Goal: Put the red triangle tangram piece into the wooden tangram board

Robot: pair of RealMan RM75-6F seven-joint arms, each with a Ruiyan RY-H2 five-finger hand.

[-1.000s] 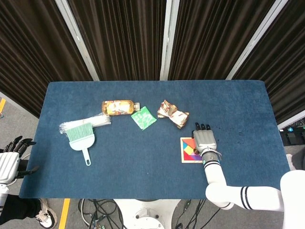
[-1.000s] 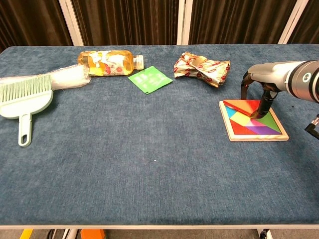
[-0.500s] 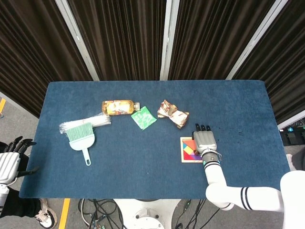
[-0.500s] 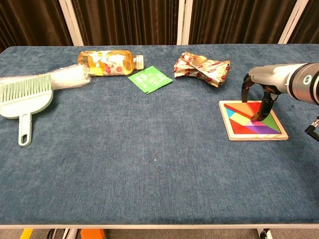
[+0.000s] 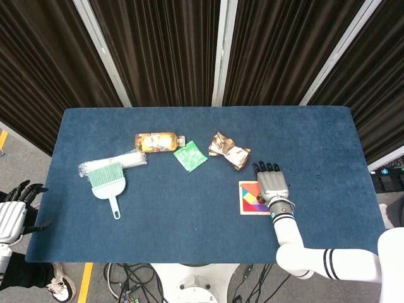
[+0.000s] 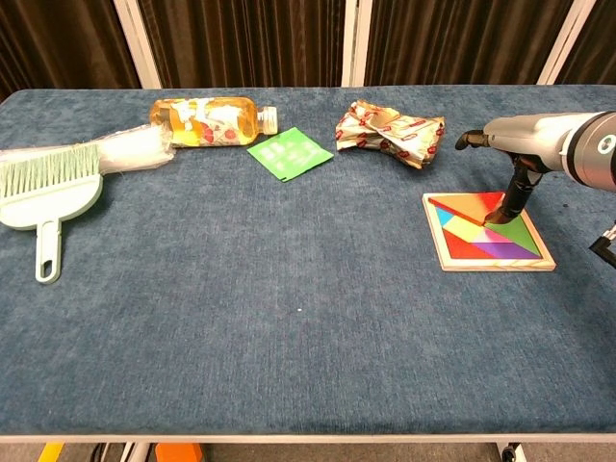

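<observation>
Wooden tangram board (image 6: 435,252) lies flat on the blue table (image 6: 289,318), right of its centre and toward the front half, with its coloured pieces inside the raised rim. My right hand (image 5: 271,183) hovers over the board's far side; in the chest view one finger (image 6: 513,197) points straight down and its tip touches the pieces near the board's middle, while the other fingers are extended forward and hold nothing. I judge this posture to be a pressing contact, used to seat a piece flush, not a grasp. The red triangle tangram piece (image 6: 472,205) lies inside the board along its far edge, but sits raised above its neighbours, its side showing, so I judge the placement not yet complete. Board contents: red, yellow, orange, purple and green pieces, filling the frame with no visible gap. My left hand (image 5: 14,208) hangs off the table beyond its front left corner, fingers spread and holding nothing. Along the far half of the table lie a dustpan brush (image 6: 43,188), a bottle (image 6: 207,121), a green packet (image 6: 289,152) and a crumpled wrapper (image 6: 390,130), all well apart from the board.
</observation>
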